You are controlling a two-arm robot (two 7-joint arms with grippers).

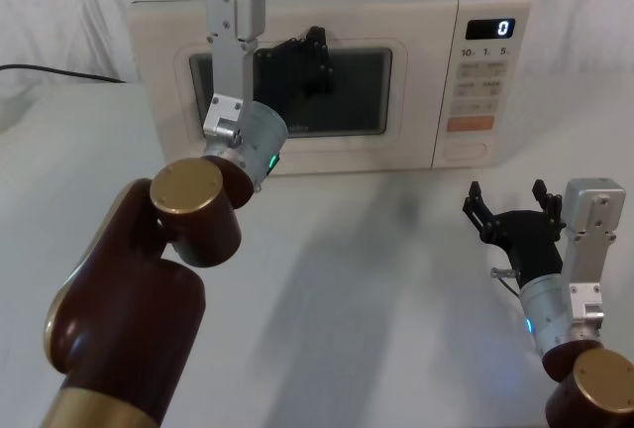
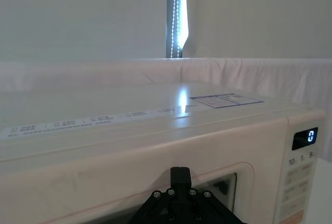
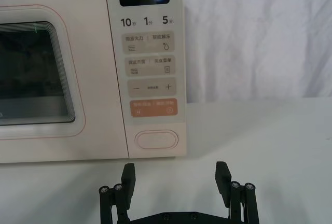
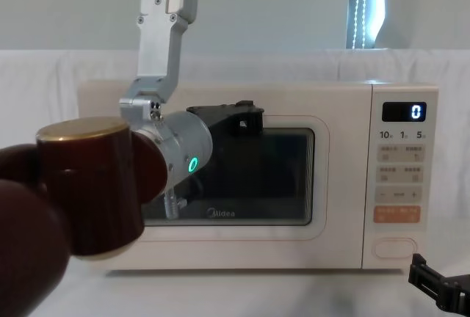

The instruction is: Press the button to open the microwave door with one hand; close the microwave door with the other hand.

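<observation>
A white tabletop (image 1: 376, 279) fills the foreground, bare and evenly lit, with soft grey shadows across its middle. Behind it a white cloth (image 4: 44, 75) hangs as a low backdrop, and above that stands a plain pale wall (image 4: 279, 9). At 1 o'clock in the chest view a narrow window strip (image 4: 365, 5) with a beaded blind cord lets in bright daylight; a dark cable (image 1: 59, 73) lies at 10 o'clock in the head view.

Door: the broad cream microwave door with dark glass window (image 4: 294, 177) sits shut, flush with the body.
Left arm: raised, black left gripper (image 4: 246, 120) up against the door's upper frame.
Button: wide cream pill-shaped push button (image 4: 394, 248), untouched.
Right gripper: black right gripper (image 4: 440, 288) low, just below the button.
</observation>
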